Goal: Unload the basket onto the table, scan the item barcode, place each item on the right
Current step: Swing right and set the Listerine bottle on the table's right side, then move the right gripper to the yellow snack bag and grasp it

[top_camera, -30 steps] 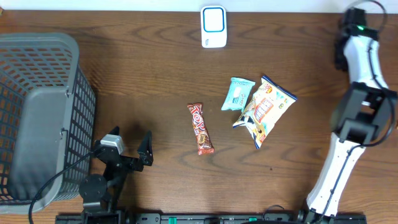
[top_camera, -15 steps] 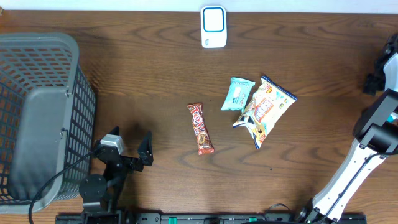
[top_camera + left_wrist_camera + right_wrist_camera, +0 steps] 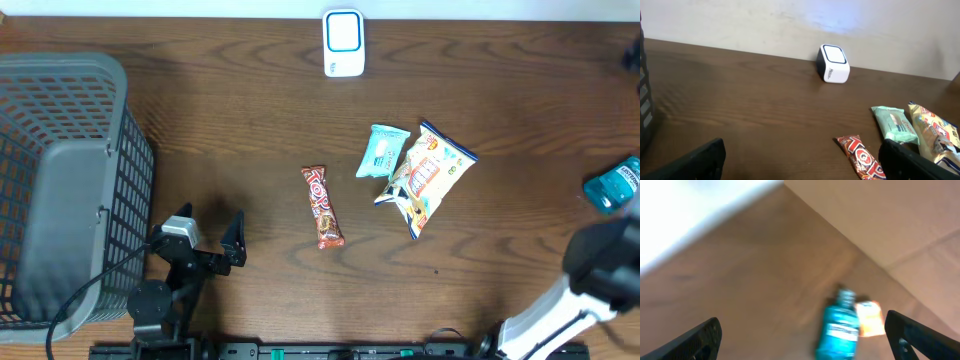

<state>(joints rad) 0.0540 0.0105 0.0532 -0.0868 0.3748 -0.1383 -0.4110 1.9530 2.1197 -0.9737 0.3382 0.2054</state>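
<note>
At lower left of the overhead, the left gripper [image 3: 211, 222] sits spread wide, nothing in it. In mid-frame the bar [image 3: 322, 206] lies flat, well to the right of those fingers [image 3: 236, 228]. The packet [image 3: 383, 150] and bag [image 3: 428, 176] lie further right, edges meeting, and the scanner [image 3: 343, 43] stands at top centre. In the left wrist view, the bar sits low, just inside the right-hand finger. On the right wrist, the right gripper [image 3: 801, 319] gapes wide and empty; a blurred teal bottle [image 3: 839, 330] shows at bottom centre between its fingers [image 3: 697, 339], well apart from both.

overhead top-down, left wrist low, sharing scanner [image 3: 343, 43]
</note>
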